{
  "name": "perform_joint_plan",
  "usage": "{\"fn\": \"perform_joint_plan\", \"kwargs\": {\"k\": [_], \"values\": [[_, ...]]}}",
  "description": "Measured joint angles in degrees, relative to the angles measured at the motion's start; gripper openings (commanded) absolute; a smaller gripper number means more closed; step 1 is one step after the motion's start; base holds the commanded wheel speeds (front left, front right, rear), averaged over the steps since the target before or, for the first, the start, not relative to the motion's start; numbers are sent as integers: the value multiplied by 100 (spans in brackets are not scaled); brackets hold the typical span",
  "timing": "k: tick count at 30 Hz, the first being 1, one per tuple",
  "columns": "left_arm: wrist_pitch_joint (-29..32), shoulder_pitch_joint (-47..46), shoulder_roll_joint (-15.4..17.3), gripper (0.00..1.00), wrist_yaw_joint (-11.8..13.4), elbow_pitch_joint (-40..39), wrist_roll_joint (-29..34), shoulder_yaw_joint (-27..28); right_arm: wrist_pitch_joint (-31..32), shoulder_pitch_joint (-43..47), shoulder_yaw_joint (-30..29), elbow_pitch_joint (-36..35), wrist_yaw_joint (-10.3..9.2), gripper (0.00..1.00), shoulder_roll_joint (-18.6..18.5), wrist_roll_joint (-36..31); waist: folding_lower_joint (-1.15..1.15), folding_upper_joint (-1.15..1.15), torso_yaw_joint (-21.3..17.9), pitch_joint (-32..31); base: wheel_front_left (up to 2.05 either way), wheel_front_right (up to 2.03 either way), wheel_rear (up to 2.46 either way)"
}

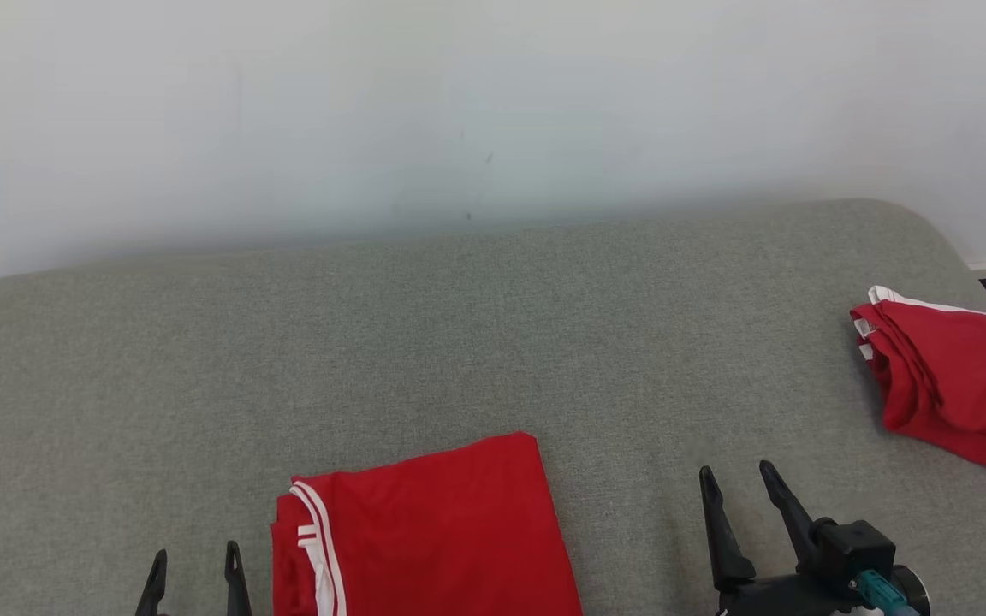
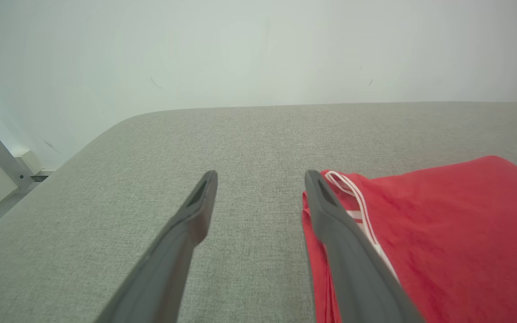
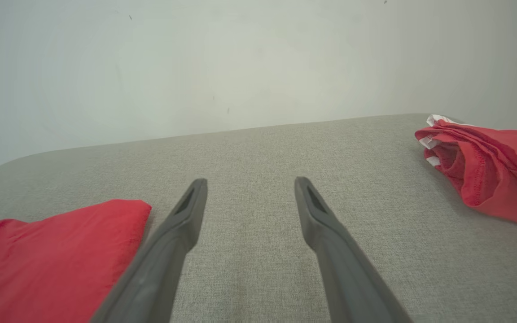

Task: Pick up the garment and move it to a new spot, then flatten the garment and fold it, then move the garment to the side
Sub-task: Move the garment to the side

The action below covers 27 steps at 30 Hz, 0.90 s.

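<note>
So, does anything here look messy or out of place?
Only slightly: the rumpled red garment lies bunched by the right edge of the grey surface, while the folded red garment lies flat. Nothing looks damaged.

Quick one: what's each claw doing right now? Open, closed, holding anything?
Left claw: open, holding nothing, beside the folded red garment.
Right claw: open, holding nothing, over the bare grey surface.
</note>
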Motion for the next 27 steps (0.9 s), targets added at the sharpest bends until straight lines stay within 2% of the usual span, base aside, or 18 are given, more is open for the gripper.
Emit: {"fn": "perform_joint_plan", "kwargs": {"k": [5, 13, 22, 27], "values": [[0, 2, -1, 100, -40, 3, 0, -31, 0, 38, 178, 224, 0, 100, 0, 69, 0, 0, 34, 28, 0, 0, 0], [0, -8, -1, 100, -41, 33, -37, -230, 0, -247, 842, 646, 0, 100, 1, 514, 0, 0, 205, 170, 0, 0, 0], [0, -247, -1, 100, -9, 65, -98, -411, -2, -972, 1525, 1358, 0, 100, 3, 1110, 0, 0, 541, 544, 0, 0, 0], [0, -298, 0, 100, 11, 81, -115, -453, 25, -1217, 1858, 1982, 0, 100, 9, 1289, 0, 0, 760, 695, 0, 0, 0]]}}
